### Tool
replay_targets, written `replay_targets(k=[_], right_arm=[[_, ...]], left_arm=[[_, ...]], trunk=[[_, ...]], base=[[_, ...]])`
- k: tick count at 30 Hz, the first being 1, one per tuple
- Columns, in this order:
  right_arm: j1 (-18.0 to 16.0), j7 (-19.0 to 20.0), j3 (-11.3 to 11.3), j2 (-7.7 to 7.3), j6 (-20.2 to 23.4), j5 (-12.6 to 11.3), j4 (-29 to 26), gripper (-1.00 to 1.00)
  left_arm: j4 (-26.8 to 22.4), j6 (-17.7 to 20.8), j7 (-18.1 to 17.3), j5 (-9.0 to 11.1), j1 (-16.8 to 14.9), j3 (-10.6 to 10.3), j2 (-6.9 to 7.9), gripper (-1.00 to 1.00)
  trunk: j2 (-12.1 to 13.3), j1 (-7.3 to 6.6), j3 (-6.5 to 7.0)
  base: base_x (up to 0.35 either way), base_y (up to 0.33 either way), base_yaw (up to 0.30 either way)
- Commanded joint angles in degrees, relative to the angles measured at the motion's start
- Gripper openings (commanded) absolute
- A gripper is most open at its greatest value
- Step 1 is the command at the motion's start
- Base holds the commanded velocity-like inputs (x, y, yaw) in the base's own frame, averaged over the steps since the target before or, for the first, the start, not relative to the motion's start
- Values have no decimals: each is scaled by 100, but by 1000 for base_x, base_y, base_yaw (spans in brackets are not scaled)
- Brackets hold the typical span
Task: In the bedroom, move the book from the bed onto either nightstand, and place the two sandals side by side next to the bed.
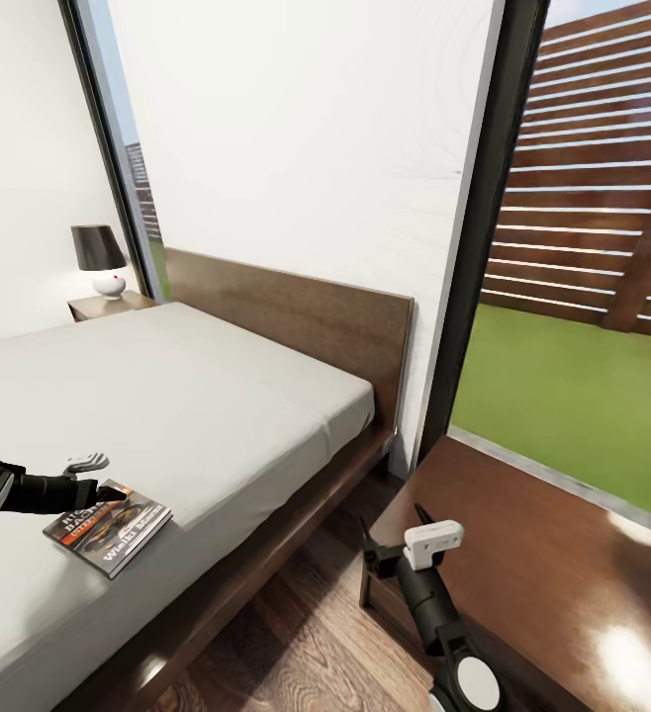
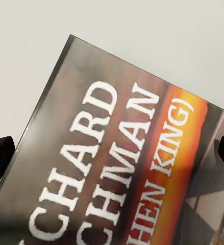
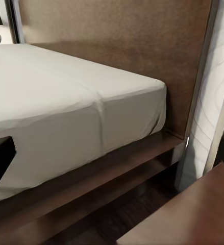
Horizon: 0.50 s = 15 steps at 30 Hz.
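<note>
book (image 1: 109, 534): flat on the bed (image 1: 167, 396), near its front edge, long axis slanting from the edge toward the mattress middle.
left pincer (image 1: 96, 477): released, fingers spread, right over the book's far end; in the left wrist view both dark tips flank the cover (image 2: 117, 168).
right pincer (image 1: 390, 539): well apart, low beside the near nightstand (image 1: 543, 574); spread of its fingers cannot be told.
nearer arm: left, by far.
goal: near nightstand lies to the book's right; the far one (image 1: 108, 305) carries a lamp (image 1: 101, 259).
sandals: not located.
</note>
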Motion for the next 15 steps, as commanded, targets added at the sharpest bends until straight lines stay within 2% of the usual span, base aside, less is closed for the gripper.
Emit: replay_targets(k=[1, 15], right_arm=[[-5, -43, 27, -6, -15, -12, 1, 100], [-5, -36, 59, -12, -17, -12, 1, 100]], left_arm=[[59, 121, -54, 3, 5, 17, -7, 100], [-8, 121, -54, 3, 11, 14, -7, 100]], trunk=[[-1, 0, -7], [-1, 0, -7]], base=[[0, 0, 0], [0, 0, 0]])
